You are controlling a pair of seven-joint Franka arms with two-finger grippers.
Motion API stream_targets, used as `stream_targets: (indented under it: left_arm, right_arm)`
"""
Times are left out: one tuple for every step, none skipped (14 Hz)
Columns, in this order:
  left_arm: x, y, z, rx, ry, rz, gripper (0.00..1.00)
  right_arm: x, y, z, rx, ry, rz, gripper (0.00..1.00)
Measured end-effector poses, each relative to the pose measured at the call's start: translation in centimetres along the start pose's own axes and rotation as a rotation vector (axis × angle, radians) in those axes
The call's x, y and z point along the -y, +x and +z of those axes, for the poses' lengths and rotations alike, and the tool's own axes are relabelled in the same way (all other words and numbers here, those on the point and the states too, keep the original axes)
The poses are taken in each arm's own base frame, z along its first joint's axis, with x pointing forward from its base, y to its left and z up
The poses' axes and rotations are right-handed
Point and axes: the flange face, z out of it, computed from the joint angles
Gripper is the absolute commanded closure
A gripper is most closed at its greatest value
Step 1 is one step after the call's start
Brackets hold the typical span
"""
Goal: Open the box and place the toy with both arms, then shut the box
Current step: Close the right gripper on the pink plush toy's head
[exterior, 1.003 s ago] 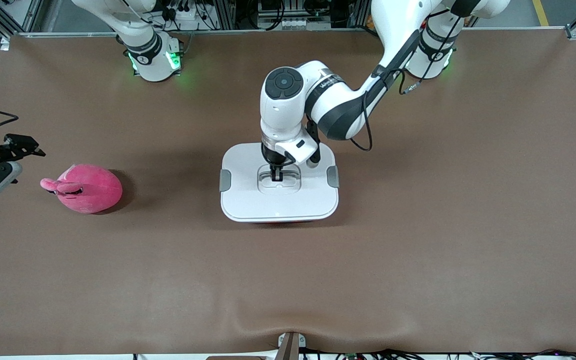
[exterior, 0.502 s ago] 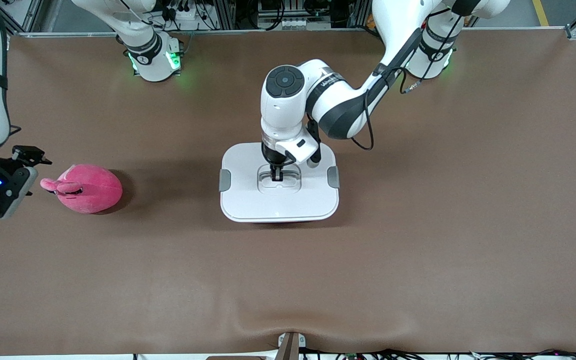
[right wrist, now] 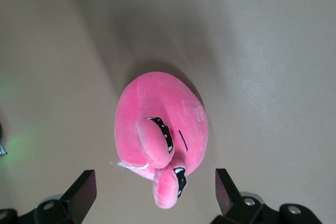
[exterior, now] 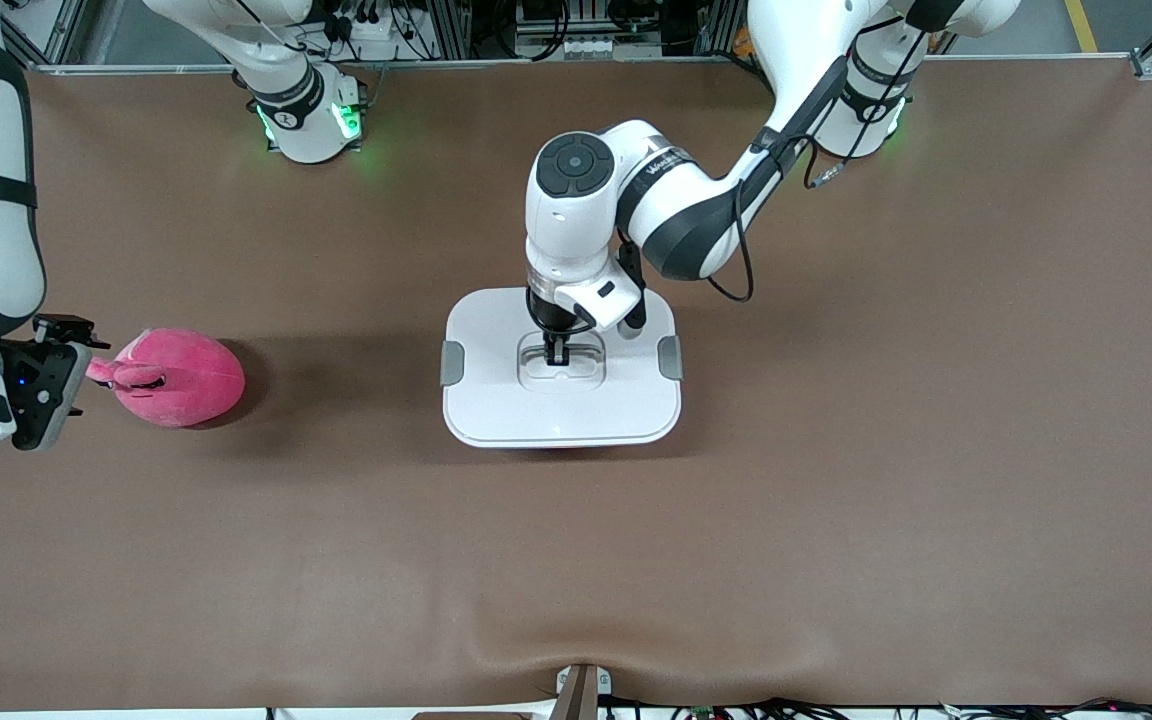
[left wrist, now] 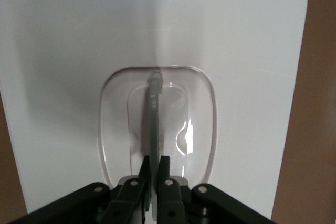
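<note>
Black fingers of my left gripper point(left wrist: 155, 169) are pinched on the thin grey handle point(left wrist: 154, 114) in the lid's recess; the box point(exterior: 561, 405) sits mid-desk with lid point(exterior: 496, 385) still on. I judge the handle stiff, narrow and somewhat slick, the lid light and rigid, so a straight lift looks fitting. My right gripper point(right wrist: 155, 195) hovers over the toy point(exterior: 181, 378) with fingers spread wide, holding nothing. The toy lies toward the right arm's end of the desk, well apart from the box. Plush, soft and light by appearance; the rounded body is best taken across its middle. Desk point(exterior: 836, 500) surface is brown, matte, flat.
</note>
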Motion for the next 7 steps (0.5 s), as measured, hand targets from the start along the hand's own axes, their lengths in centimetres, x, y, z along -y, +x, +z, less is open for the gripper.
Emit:
stream_targets:
  left_arm:
    - [0.0, 0.0, 0.0, 0.000, 0.000, 0.001, 1.00]
    - [0.0, 0.0, 0.0, 0.000, 0.000, 0.002, 1.00]
    - [-0.1, 0.1, 0.0, -0.001, -0.001, 0.003, 1.00]
    - [-0.1, 0.1, 0.0, -0.002, -0.001, 0.003, 1.00]
    - [-0.1, 0.1, 0.0, -0.002, -0.002, 0.003, 1.00]
    - [-0.2, 0.1, 0.0, -0.002, -0.002, 0.003, 1.00]
    - [-0.2, 0.2, 0.0, -0.002, -0.002, 0.003, 1.00]
  right_arm:
    - [-0.1, 0.2, 0.4, 0.003, -0.008, -0.022, 0.00]
    - [-0.2, 0.3, 1.0, 0.006, -0.011, -0.039, 0.00]
    - [-0.3, 0.4, 1.6, 0.008, -0.013, -0.052, 0.00]
    - [-0.4, 0.4, 1.9, 0.010, -0.013, -0.063, 0.00]
    - [-0.5, 0.5, 2.2, 0.011, -0.012, -0.071, 0.00]
    - [-0.6, 0.5, 2.5, 0.012, -0.011, -0.076, 0.00]
    - [-0.7, 0.6, 2.8, 0.012, -0.012, -0.085, 0.00]
